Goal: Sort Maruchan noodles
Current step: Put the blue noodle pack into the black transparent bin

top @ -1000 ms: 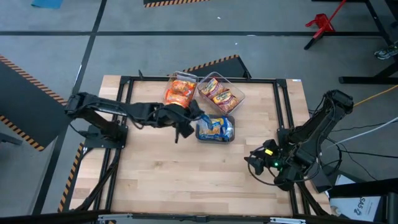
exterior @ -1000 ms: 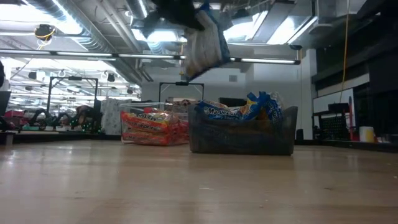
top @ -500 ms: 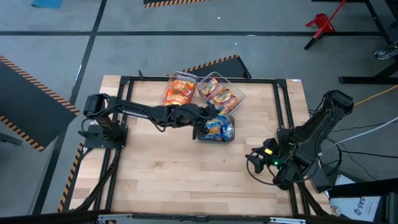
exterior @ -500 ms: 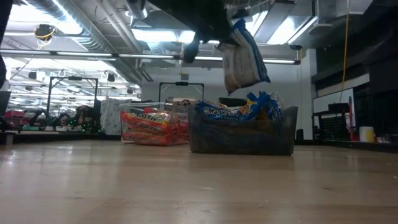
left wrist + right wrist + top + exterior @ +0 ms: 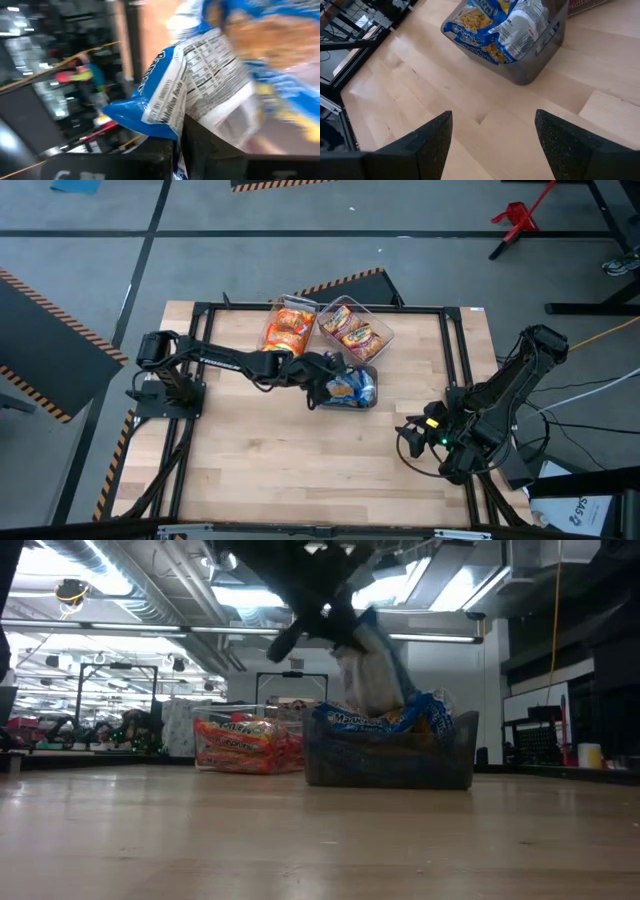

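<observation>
My left gripper [image 5: 325, 370] is shut on a blue-and-white Maruchan noodle packet [image 5: 368, 675], over the clear bin [image 5: 366, 400] that holds other blue packets [image 5: 475, 25]. The packet's white printed back [image 5: 210, 75] faces the left wrist camera. Two more clear bins stand at the far side. One holds orange-yellow packets [image 5: 290, 328] and the other red-and-white ones [image 5: 352, 330]. My right gripper [image 5: 408, 442] waits open near the table's right edge, above the bare wood, with nothing between its fingers [image 5: 432, 142]. My left gripper pinches the packet's blue sealed end [image 5: 167, 131] between its two fingers, coming slanting down from the table's left side. The packet hangs tilted below and beyond the fingers. Its lower end [image 5: 378, 708] is at the packets heaped in the bin; I cannot tell whether it touches them.
A black metal frame [image 5: 452, 340] runs round the wooden table top. Bare wood [image 5: 300, 460] fills the near half. The three bins stand close together at the far middle. Beyond the table lies a room with shelves and ceiling lights [image 5: 100, 630].
My left gripper has carried the blue-and-white packet toward the table's right and down, from beside the bin to over it, rolling as it went. The packet, first high above the bins, now hangs with its lower end at the heap in the bin.
</observation>
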Robot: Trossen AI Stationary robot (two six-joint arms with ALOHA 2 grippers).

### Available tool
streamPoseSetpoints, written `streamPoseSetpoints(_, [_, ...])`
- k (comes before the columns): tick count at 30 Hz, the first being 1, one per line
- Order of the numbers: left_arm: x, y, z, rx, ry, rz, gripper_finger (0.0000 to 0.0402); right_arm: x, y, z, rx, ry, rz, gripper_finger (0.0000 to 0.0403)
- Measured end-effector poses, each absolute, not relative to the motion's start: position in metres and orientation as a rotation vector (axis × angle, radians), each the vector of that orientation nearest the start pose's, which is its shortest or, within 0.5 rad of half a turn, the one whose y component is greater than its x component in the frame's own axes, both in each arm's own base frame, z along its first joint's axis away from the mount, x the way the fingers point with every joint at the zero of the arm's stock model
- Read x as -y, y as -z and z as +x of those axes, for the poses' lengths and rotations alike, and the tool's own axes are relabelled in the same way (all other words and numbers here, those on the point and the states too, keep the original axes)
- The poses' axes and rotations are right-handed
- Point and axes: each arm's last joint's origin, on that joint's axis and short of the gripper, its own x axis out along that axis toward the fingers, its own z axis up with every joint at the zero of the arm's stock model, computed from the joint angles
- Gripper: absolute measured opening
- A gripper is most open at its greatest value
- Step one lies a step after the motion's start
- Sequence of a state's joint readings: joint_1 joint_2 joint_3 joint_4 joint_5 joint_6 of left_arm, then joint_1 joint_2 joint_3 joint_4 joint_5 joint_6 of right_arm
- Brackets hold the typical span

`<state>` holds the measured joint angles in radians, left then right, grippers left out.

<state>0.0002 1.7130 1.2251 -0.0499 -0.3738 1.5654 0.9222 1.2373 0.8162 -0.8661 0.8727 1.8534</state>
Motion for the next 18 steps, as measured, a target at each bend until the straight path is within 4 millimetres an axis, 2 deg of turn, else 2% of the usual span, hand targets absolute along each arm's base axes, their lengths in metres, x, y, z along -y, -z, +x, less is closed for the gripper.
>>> streamPoseSetpoints(7, [-0.007,-0.240,0.374,-0.782,0.268,1.380,0.0027,-0.151,-0.225,0.142,-0.502,0.597,0.726,0.0273])
streamPoseSetpoints(13, [0.007,-0.236,0.370,-0.790,0.343,1.343,0.0027,-0.150,-0.225,0.143,-0.521,0.576,0.653,0.0273])
streamPoseSetpoints(18, [0.014,-0.232,0.367,-0.796,0.410,1.263,0.0028,-0.141,-0.227,0.160,-0.521,0.577,0.563,0.0273])
